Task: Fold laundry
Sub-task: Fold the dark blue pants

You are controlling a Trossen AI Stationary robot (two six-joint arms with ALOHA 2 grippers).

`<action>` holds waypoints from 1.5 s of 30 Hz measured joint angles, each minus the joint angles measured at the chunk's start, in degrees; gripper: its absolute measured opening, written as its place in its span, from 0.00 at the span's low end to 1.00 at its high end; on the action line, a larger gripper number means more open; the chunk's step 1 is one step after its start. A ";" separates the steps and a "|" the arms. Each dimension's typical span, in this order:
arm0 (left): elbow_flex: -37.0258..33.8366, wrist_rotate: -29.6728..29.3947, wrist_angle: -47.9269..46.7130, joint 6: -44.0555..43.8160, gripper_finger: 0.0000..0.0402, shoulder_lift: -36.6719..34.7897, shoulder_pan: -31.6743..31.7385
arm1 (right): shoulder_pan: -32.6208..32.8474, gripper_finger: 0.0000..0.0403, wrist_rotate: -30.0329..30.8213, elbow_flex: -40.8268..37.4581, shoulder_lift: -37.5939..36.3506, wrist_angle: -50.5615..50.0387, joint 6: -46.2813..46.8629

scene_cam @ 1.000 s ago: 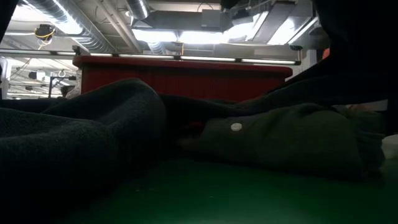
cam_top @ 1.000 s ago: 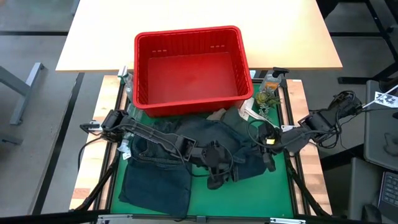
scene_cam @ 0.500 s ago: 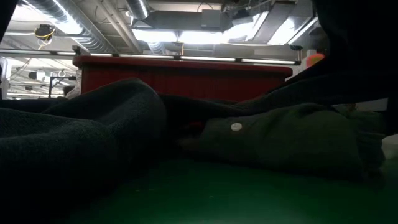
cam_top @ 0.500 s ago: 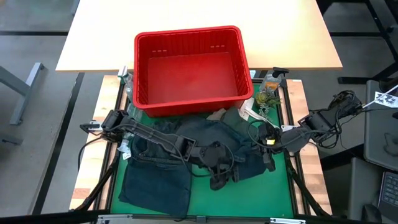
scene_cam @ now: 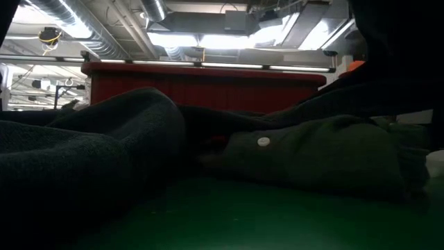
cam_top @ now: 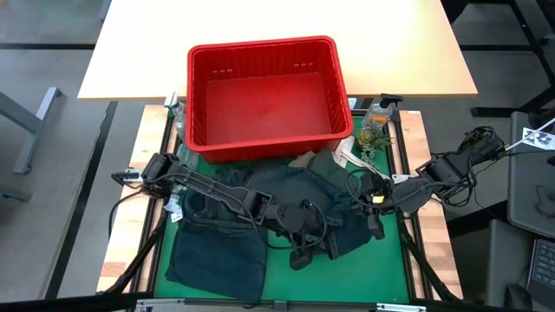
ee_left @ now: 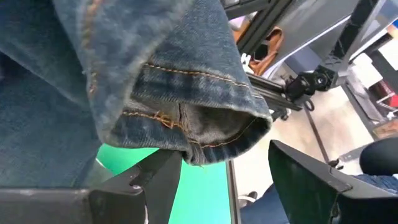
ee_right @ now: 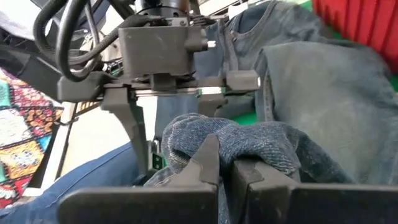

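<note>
Dark blue denim jeans [cam_top: 225,251] lie spread over the green mat [cam_top: 364,277], below the red basket. An olive buttoned shirt [scene_cam: 312,156] rests on the mat beside them, and a tan piece [cam_top: 303,159] shows at the basket's foot. My right gripper [cam_top: 375,227] is shut on a bunched part of a jeans leg [ee_right: 249,137]. My left gripper [cam_top: 314,256] faces it, open, fingers standing either side of the leg's hemmed cuff [ee_left: 205,130]. The right wrist view shows the left gripper [ee_right: 171,124] just beyond the held denim. My right gripper pinches a bunched fold of denim [ee_right: 242,144] between its two shut fingers, coming from the table's right and slanting down. The fold bulges over the fingertips; the hemmed cuff hangs clear above the mat. My left gripper: the hem overlaps one finger [ee_left: 158,177]; whether they touch I cannot tell.
The red slatted basket [cam_top: 260,43] stands at the mat's far edge. A clear bottle [cam_top: 377,113] and small items sit at the far right corner. Bare green mat shows at the near right. A pale table lies beyond the basket.
My left gripper has tipped and turned a little in place at the jeans cuff, staying open. My right gripper has kept its hold on the denim.
</note>
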 joint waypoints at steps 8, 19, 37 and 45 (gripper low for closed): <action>-0.02 -1.18 3.73 -0.79 0.58 0.00 0.61 | 0.00 0.01 4.34 0.00 0.11 0.00 -1.43; -0.04 -5.02 5.17 -8.73 0.58 0.00 1.65 | 0.00 0.01 6.21 0.02 2.37 0.22 -1.48; -0.04 -10.02 -1.49 -11.60 0.58 0.00 2.16 | 0.00 0.01 1.00 0.02 2.51 7.42 -2.73; -0.04 -14.06 -1.87 -9.29 0.58 0.69 2.28 | 0.00 0.01 -0.84 0.02 2.49 7.42 -2.74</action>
